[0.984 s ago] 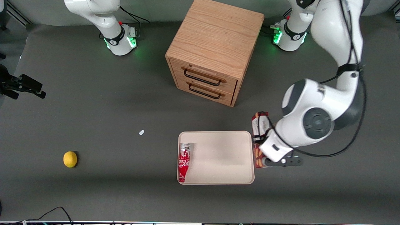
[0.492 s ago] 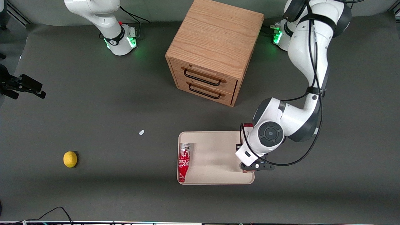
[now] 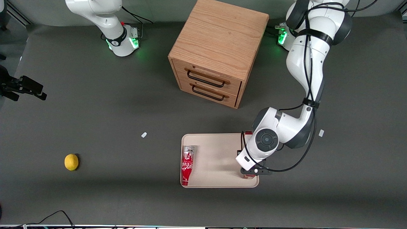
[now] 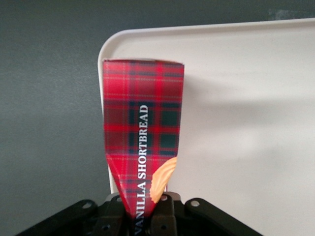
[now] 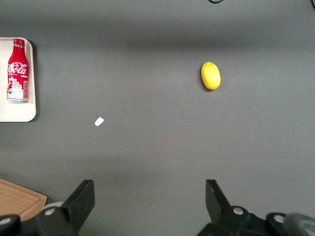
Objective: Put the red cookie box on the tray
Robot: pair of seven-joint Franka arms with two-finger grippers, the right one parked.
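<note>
The left arm's gripper [image 4: 142, 216], clamped on the red cookie box [image 4: 142, 132], hangs over the tray [image 3: 219, 181] at its working-arm edge. The box appears just above the surface. Lowering flat inside the rim, well apart from the soda bottle [image 3: 187, 164], should seat it cleanly.

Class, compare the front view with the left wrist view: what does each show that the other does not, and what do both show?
Of the two, only the front view shows the wooden two-drawer cabinet, the lemon toward the parked arm's end of the table, the soda bottle lying on the tray, and the working arm's body.

Only the left wrist view shows the red cookie box's tartan face, its "Vanilla Shortbread" lettering, and the gripper shut on it.

Both show the cream tray, the dark table, and the box over the tray's edge toward the working arm.
</note>
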